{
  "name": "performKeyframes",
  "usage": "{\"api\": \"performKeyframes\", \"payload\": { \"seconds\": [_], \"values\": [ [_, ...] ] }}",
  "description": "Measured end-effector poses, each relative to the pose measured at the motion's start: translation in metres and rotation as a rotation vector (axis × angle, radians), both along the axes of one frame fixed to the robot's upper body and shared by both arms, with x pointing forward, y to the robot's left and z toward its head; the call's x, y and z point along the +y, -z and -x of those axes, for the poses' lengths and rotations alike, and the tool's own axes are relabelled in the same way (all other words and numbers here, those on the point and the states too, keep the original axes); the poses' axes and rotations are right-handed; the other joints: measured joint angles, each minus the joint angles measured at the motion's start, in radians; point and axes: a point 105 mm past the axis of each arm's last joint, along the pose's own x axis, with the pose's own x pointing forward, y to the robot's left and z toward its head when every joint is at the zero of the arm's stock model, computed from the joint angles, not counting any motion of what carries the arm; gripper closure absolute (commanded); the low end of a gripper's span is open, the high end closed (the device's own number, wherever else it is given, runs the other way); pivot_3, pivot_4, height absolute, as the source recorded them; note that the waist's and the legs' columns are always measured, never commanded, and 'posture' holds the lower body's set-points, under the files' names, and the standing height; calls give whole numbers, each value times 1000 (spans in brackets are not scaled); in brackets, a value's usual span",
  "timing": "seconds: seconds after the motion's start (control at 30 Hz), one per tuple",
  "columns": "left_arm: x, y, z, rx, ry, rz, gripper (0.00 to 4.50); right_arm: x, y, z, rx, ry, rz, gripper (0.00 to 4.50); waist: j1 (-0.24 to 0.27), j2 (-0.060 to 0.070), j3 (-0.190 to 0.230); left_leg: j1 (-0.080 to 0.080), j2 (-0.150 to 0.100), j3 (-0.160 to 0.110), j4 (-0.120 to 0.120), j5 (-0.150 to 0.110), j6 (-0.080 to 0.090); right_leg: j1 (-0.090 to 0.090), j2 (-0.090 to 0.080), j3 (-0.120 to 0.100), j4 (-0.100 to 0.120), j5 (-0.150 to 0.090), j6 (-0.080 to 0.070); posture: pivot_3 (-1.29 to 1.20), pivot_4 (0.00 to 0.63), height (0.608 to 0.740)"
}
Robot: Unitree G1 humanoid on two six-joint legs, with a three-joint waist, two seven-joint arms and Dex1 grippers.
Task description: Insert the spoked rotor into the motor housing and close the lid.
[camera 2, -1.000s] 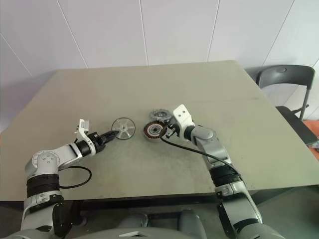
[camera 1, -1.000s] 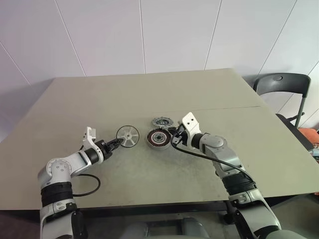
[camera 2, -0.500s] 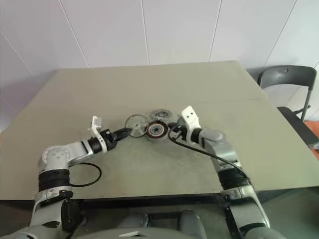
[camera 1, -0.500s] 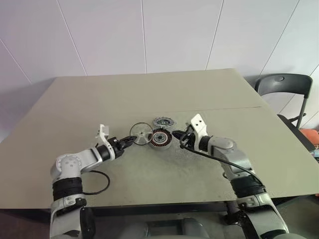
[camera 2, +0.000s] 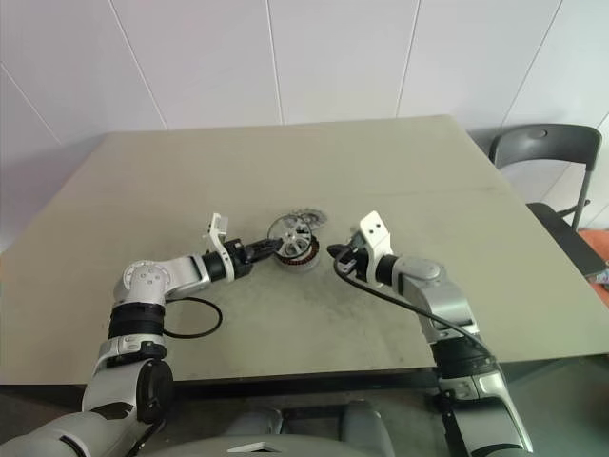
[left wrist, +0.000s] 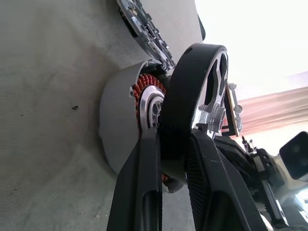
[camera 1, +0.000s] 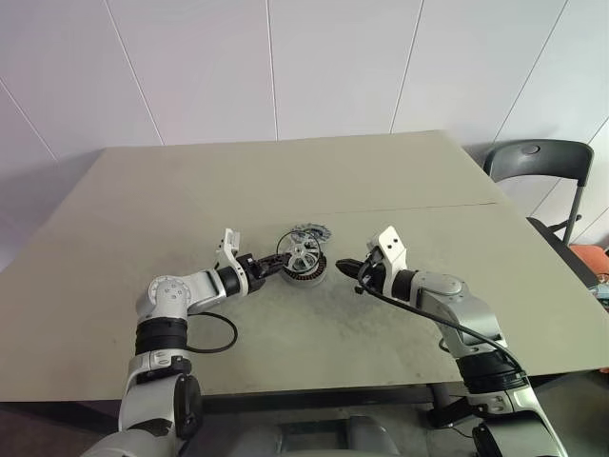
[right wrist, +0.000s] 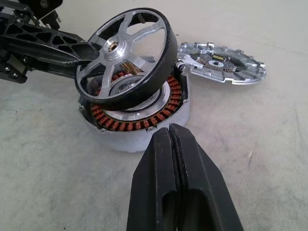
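The left hand (camera 1: 265, 271) pinches the rim of the spoked rotor (right wrist: 126, 55), holding it tilted just above the motor housing (right wrist: 137, 122) on the surface (camera 1: 285, 190); the lid (right wrist: 222, 63) lies flat just behind the housing; the right hand (camera 1: 344, 269), fingers pressed together and empty, hovers near the housing's right side.
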Motion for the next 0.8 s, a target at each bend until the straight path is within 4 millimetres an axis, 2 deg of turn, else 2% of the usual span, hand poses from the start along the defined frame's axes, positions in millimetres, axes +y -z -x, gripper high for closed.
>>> {"api": "performKeyframes", "payload": {
  "seconds": [0.33,0.8],
  "values": [
    [-6,0,4,26,43,2,4111,-1,2,-1,-1,28,5,4500,0,0,0,0,0,0,0,0,0,0,0,0,0,0,0,0,0,740],
    [-3,-3,9,38,59,-32,4111,-2,3,-3,-6,41,15,4500,-1,0,0,0,0,0,0,0,0,0,0,0,0,0,0,0,0,740]
  ]
}}
